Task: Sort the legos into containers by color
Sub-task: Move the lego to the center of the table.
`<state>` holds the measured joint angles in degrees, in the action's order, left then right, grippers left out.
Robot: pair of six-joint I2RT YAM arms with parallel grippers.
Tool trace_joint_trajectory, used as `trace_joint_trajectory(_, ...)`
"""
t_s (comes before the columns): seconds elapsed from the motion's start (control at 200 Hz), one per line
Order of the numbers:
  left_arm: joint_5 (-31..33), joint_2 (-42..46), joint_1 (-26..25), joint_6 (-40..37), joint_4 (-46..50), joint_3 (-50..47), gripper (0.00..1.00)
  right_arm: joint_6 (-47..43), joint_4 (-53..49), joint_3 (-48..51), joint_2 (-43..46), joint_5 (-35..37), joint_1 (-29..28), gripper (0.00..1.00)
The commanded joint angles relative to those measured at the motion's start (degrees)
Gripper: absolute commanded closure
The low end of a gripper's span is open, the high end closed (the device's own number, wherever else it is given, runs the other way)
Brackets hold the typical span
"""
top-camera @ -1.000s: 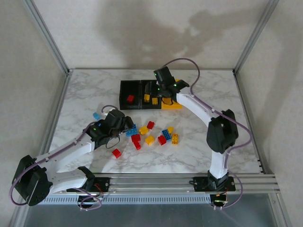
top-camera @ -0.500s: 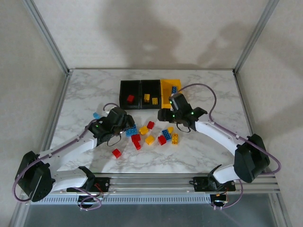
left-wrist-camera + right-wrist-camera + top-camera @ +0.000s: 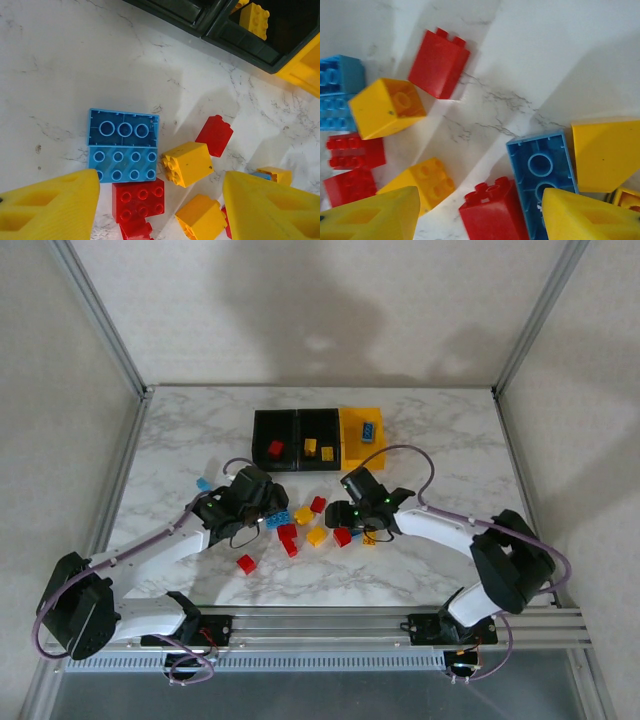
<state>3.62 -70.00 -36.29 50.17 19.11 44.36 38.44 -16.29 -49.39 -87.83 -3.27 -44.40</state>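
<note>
Loose legos lie mid-table: red, yellow and blue bricks in a cluster (image 3: 305,520), a stray red one (image 3: 246,563) and a stray blue one (image 3: 203,483). My left gripper (image 3: 270,503) hovers open at the cluster's left end; a red brick (image 3: 137,199) and a yellow brick (image 3: 201,217) lie below its gap (image 3: 160,210), beside two light-blue bricks (image 3: 122,162). My right gripper (image 3: 351,524) is open over the cluster's right end, a red brick (image 3: 492,215) between its fingers (image 3: 370,215) and an upturned blue brick (image 3: 542,172) by the right finger. Neither gripper holds anything.
The containers stand in a row at the back. The left black bin (image 3: 262,430) holds a red lego, the middle black bin (image 3: 320,422) yellow ones, the yellow-orange bin (image 3: 352,440) a blue one (image 3: 370,430). Bare marble surrounds the cluster.
My right arm has swung from over the bins down to the cluster's right end, its jaws widening. A blue brick now lies in the yellow-orange bin. The left gripper crept slightly toward the cluster.
</note>
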Motion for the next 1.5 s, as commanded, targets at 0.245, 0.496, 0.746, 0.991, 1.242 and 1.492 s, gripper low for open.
trace_joint_trajectory(0.245,0.08,1.98,-0.36,-0.49,-0.39,-1.90,0.34,1.85,-2.63,-2.90,-2.61,4.72,-0.33,0.32)
trace_joint_trajectory(0.496,-0.45,1.27,-0.36,-0.49,-1.29,-1.82,0.34,1.82,-5.01,-3.44,-4.04,7.89,-0.28,0.32)
trace_joint_trajectory(0.746,-0.45,1.09,-0.36,-0.49,-1.40,-2.08,0.34,1.13,-5.98,-4.64,-6.96,8.71,-0.31,0.35)
trace_joint_trajectory(0.991,-0.45,0.90,-0.36,-0.56,-1.47,-2.08,0.34,0.07,-9.49,-7.72,-10.02,11.60,-1.15,0.39)
trace_joint_trajectory(1.242,-0.54,0.40,-0.36,-0.68,-1.87,-1.73,0.34,0.57,-13.29,-10.54,-9.80,14.85,-3.06,0.39)
trace_joint_trajectory(1.492,-0.80,-0.14,-0.36,-0.71,-2.02,-1.47,0.34,0.76,-14.97,-12.30,-6.06,15.86,-3.41,0.38)
